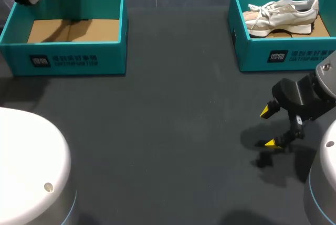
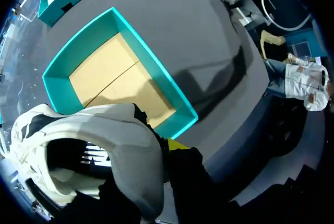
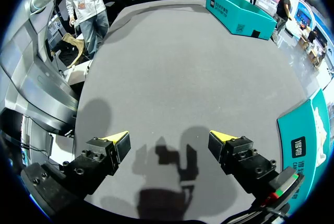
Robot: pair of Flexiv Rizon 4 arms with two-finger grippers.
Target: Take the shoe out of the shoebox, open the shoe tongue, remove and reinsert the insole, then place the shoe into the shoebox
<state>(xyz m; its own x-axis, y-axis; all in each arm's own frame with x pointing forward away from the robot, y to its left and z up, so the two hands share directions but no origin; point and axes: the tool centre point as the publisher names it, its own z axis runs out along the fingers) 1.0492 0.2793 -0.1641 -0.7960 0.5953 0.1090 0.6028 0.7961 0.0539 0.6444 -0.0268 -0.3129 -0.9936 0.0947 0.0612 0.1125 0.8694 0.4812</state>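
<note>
Teal empty shoebox (image 1: 73,62), white shoe (image 2: 120,151) aloft over its far left corner.
Left gripper (image 2: 168,148) pinches the shoe's collar; best to swing clear of that box's wall and land sole-flat inside it. Right gripper (image 1: 269,127) hangs spread, well right of the box.

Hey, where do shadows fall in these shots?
Head view: the right gripper throws a dark shadow on the table beneath it, and another streaks the cardboard floor of the left shoebox. Right wrist view: the gripper's shadow lies between its open fingers. Left wrist view: the shoe is dark inside; a broad shadow crosses the table beside that shoebox.
</note>
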